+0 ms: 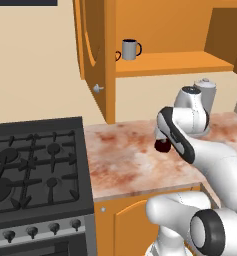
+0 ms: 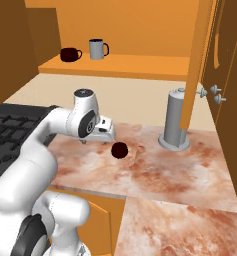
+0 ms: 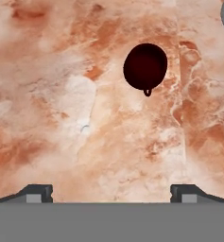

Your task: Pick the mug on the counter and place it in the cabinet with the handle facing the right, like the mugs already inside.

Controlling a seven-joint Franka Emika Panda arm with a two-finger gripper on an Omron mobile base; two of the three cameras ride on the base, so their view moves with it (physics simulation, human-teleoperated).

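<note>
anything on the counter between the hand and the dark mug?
Nothing: in the hand view, bare marble counter runs from the open hand to the mug.

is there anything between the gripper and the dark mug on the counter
Nothing visible. The open gripper hangs above bare counter, and the mug sits just ahead with only marble between them. The canister stands off to the side.

Cream wall (image 1: 35, 65), black stove (image 1: 35, 165)

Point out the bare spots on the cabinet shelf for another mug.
The shelf is bare from the grey mug rightward to the open door. Its left end is crowded: the dark mug and grey mug stand close together there.
</note>
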